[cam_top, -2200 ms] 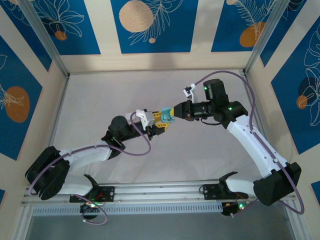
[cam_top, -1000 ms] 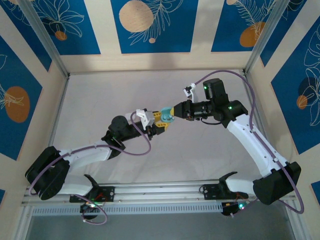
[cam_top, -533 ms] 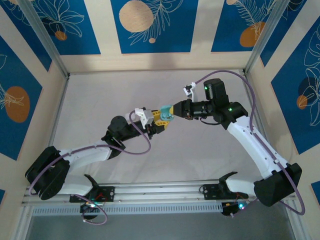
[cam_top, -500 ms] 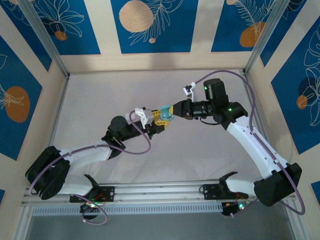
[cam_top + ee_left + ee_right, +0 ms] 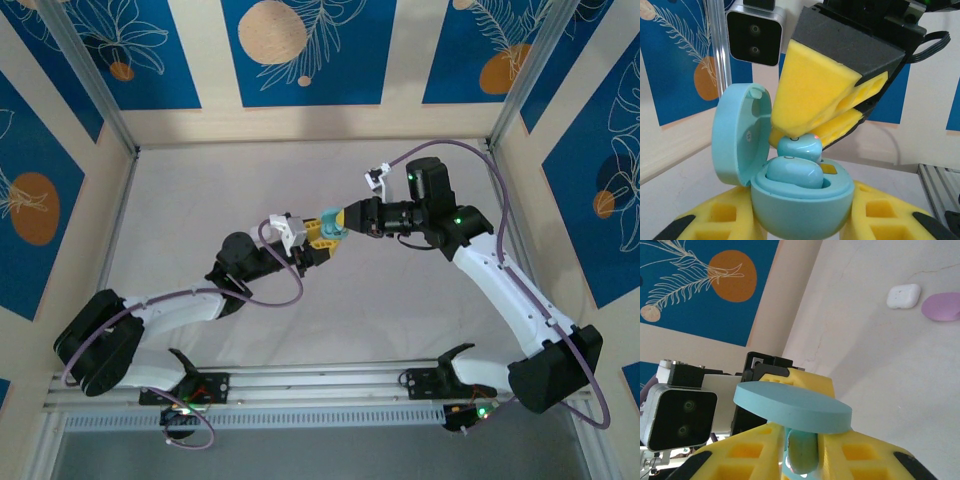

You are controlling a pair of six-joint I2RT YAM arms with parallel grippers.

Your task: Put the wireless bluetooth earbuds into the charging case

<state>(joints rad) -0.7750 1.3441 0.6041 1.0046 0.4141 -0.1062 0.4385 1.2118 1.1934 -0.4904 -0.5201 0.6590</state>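
A teal charging case [image 5: 802, 202] stands open, its lid [image 5: 735, 132] swung up to the left. My left gripper [image 5: 802, 222] is shut on the case's base from both sides with its yellow fingers [image 5: 715, 225]. One teal earbud [image 5: 792, 172] sits in the near socket. A second teal earbud [image 5: 800, 146] hangs just above the far socket, touching the seated one, with my right gripper [image 5: 802, 450] shut on it. In the right wrist view that earbud [image 5: 802, 455] sits between the fingers under the lid [image 5: 792, 407]. From above, the two grippers meet at the case [image 5: 329, 222] over mid-table.
A white case [image 5: 903, 296] and a pale purple case [image 5: 941, 307] lie shut, side by side, on the white table [image 5: 875, 355]. Blue-patterned walls [image 5: 300, 50] enclose the table on three sides. The arms' base rail [image 5: 320, 385] runs along the near edge.
Both grippers, with the case and the earbud, have drifted slightly toward the far wall. The grips look unchanged.
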